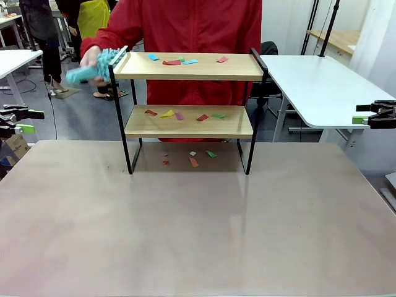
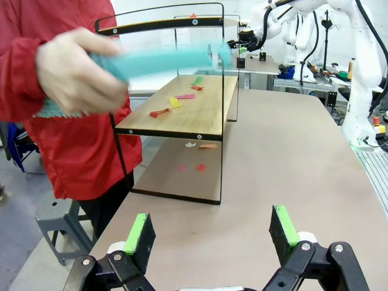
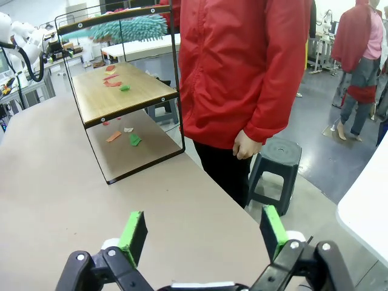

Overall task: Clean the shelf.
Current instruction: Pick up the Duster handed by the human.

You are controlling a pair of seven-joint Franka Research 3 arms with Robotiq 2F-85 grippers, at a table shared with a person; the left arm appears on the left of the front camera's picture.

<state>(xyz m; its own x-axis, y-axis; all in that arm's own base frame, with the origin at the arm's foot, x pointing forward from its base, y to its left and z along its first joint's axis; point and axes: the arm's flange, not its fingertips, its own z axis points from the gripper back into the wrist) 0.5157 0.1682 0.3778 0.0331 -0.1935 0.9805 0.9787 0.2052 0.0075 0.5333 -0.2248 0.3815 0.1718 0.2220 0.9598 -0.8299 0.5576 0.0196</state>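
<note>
The shelf (image 1: 241,69) stands at the far middle of the table, with coloured paper scraps (image 1: 172,62) on its top board, on the lower board (image 1: 235,127) and on the table under it (image 1: 193,162). A person in a red jacket (image 1: 185,25) stands behind it and holds a teal duster (image 1: 93,67) at the top board's left end. The duster (image 2: 163,60) is blurred in the left wrist view. My left gripper (image 1: 28,121) (image 2: 211,233) hangs open at the left side, off the table. Off the right side, my right gripper (image 1: 362,113) (image 3: 203,235) is open with nothing in it.
The brown table (image 1: 198,223) is bare in front of the shelf. A white table (image 1: 315,86) stands at the far right and another (image 1: 12,59) at the far left. A grey stool (image 3: 276,163) stands by the person's legs. People stand in the background.
</note>
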